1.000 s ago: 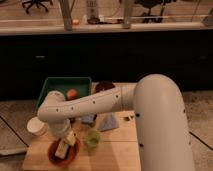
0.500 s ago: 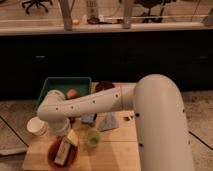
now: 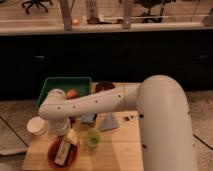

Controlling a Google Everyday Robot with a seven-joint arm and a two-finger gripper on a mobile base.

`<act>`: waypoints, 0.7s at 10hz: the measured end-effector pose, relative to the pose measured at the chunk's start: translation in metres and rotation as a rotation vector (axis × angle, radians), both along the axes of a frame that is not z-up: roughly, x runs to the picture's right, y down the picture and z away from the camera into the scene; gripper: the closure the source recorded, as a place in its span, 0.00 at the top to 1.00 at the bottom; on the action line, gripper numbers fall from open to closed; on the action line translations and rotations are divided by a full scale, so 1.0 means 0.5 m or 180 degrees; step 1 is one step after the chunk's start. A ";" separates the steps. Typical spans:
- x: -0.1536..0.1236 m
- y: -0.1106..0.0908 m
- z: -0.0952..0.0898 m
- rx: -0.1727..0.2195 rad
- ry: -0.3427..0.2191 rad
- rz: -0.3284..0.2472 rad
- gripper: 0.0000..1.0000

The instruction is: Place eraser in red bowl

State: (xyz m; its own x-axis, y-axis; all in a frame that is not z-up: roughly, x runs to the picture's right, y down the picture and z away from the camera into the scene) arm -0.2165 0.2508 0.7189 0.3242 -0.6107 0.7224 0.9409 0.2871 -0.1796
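Camera view looks down over the robot's big white arm, which sweeps in from the right across a light wooden table. The gripper hangs low at the front left, right over the back rim of the red bowl, but honestly can't tell from here what it's doing. The eraser is lying inside the red bowl, dark body with its pale end pointing up toward the gripper. A small green cup sits just right of the bowl, a white cup off to the left. Further back there's a green bin, a maroon bowl and a blue-grey block. No readable labels or writing anywhere.
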 end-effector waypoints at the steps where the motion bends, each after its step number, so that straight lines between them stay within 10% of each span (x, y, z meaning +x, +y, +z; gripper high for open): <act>1: 0.000 -0.002 -0.001 0.0007 -0.0017 0.0010 0.80; 7: 0.000 -0.003 -0.002 0.0010 -0.0024 0.0014 0.80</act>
